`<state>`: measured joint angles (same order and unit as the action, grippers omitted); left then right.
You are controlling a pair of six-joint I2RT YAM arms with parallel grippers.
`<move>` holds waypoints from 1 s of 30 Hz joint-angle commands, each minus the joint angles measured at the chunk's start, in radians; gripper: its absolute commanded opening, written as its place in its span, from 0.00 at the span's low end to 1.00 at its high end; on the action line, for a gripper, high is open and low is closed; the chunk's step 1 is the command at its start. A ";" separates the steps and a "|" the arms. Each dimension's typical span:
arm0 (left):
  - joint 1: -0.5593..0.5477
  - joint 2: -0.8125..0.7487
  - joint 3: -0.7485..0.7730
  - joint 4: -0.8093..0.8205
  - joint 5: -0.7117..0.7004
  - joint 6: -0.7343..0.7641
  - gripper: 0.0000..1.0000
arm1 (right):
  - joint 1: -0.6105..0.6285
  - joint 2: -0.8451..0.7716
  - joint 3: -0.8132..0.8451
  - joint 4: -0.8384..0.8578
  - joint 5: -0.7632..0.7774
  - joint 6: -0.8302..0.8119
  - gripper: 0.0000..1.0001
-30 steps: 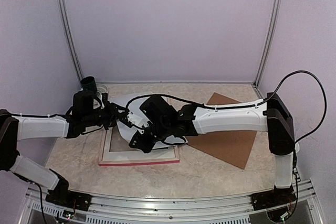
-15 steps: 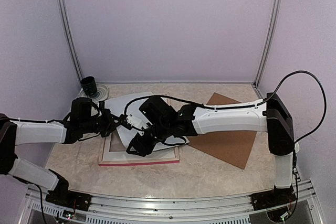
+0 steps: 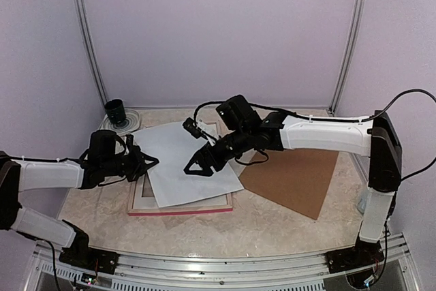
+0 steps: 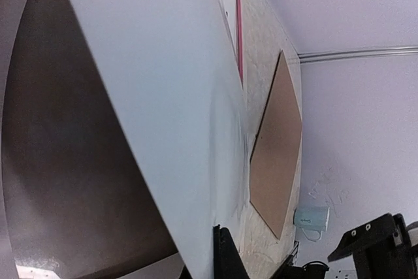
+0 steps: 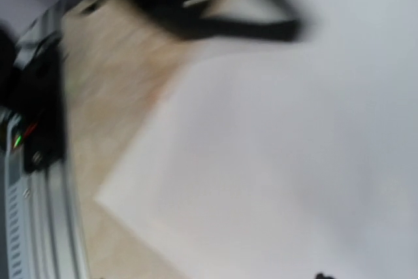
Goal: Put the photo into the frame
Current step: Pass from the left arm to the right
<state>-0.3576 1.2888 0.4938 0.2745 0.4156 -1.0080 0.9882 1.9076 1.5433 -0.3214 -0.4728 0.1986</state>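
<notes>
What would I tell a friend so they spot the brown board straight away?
On the marbled table, look at the right half, under the white right arm. The brown board lies flat there, turned cornerwise. It alone is cardboard brown; the white sheet and pink-edged frame lie left of it.

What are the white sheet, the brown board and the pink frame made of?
White sheet: thin matte paper; it curves in the left wrist view. Brown board: likely stiff cardboard, flat, dull. Frame: probably painted wood, pale back, pink-red edge.
</notes>
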 commanded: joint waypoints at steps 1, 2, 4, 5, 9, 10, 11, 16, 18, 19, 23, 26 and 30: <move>0.026 -0.024 -0.028 -0.048 0.054 0.075 0.00 | -0.114 -0.047 -0.042 -0.001 -0.075 0.063 0.68; 0.030 -0.026 -0.032 -0.052 0.065 0.087 0.00 | -0.136 -0.044 -0.045 -0.009 -0.071 0.069 0.68; 0.036 -0.030 -0.038 -0.062 0.087 0.107 0.00 | -0.174 -0.026 -0.045 -0.031 -0.063 0.087 0.68; 0.039 -0.031 -0.039 -0.069 0.095 0.116 0.00 | -0.193 -0.016 -0.046 -0.041 -0.061 0.097 0.68; 0.051 -0.030 -0.043 -0.099 0.113 0.147 0.02 | -0.243 0.025 -0.058 -0.066 -0.065 0.138 0.67; 0.055 -0.030 -0.044 -0.105 0.115 0.155 0.02 | -0.250 0.035 -0.064 -0.070 -0.067 0.144 0.67; 0.062 -0.027 -0.043 -0.115 0.116 0.162 0.02 | -0.254 0.044 -0.069 -0.074 -0.066 0.147 0.67; 0.089 -0.015 -0.033 -0.148 0.131 0.199 0.03 | -0.285 0.093 -0.104 -0.087 -0.081 0.179 0.67; 0.095 0.003 -0.023 -0.161 0.133 0.218 0.04 | -0.299 0.106 -0.128 -0.070 -0.100 0.194 0.66; 0.098 0.010 -0.018 -0.166 0.134 0.226 0.05 | -0.305 0.112 -0.138 -0.062 -0.111 0.200 0.66; 0.108 0.051 0.000 -0.169 0.140 0.250 0.07 | -0.311 0.144 -0.151 -0.051 -0.149 0.206 0.65; 0.112 0.070 0.011 -0.169 0.143 0.258 0.07 | -0.312 0.159 -0.159 -0.048 -0.155 0.209 0.64; 0.121 0.078 0.012 -0.169 0.138 0.261 0.08 | -0.312 0.166 -0.179 -0.041 -0.164 0.209 0.63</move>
<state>-0.2508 1.3563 0.4820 0.1211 0.5446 -0.7788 0.6788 2.0575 1.3872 -0.3744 -0.6064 0.3977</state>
